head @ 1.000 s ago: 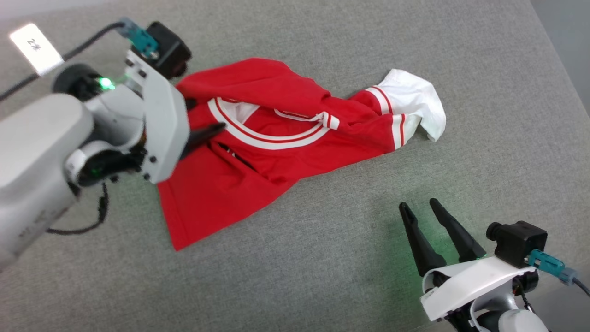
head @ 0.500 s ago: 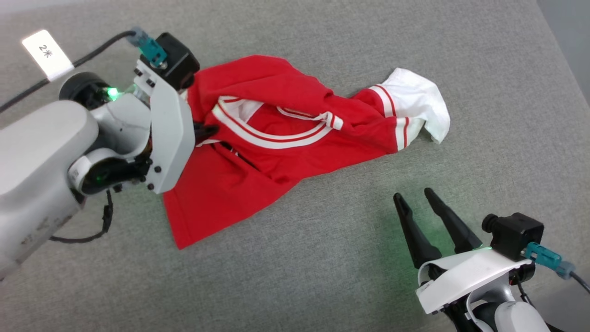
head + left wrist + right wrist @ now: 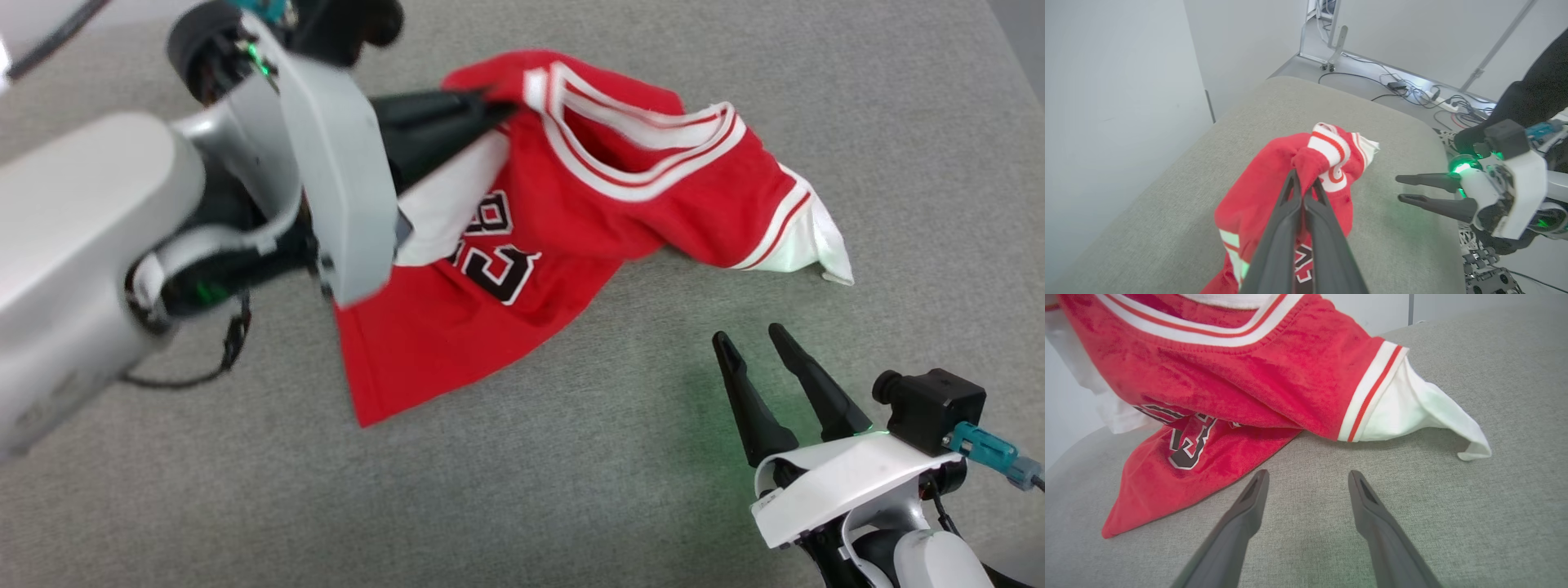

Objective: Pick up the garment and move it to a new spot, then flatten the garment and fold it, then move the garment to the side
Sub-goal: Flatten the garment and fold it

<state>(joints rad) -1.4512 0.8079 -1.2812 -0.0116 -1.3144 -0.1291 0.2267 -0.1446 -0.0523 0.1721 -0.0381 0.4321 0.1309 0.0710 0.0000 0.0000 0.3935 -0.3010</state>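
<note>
Two end effectors are over a grey, fabric-covered bench [image 3: 571, 490]. The left end effector [image 3: 490, 106] has its two dark fingers pressed together on a bunch of the garment [image 3: 588, 204], close to the striped neckline [image 3: 645, 175], and it holds this part up above the bench. From the grip the red cloth hangs down and spreads to the side. One hem corner [image 3: 367, 416] and the white sleeve [image 3: 816, 253] lie on the bench. The black number [image 3: 490, 253] with its white outline faces up on the sloping chest part.

In the head view the pale forearm [image 3: 73, 245] and the wrist housing [image 3: 343, 180] of the left arm stand in front of the garment and hide its left part.

The right end effector [image 3: 749, 335] is near the garment but apart from it. Its fingers are spread and grip nothing. In the right wrist view the sleeve and the red hem are a little beyond its fingertips, with grey fabric in between.

In the left wrist view the bench has a rounded far edge. Beyond it there are a pale wall [image 3: 1106, 102], a floor with dark cables [image 3: 1412, 87], a white power strip [image 3: 1447, 105], and a metal stand [image 3: 1331, 36].
</note>
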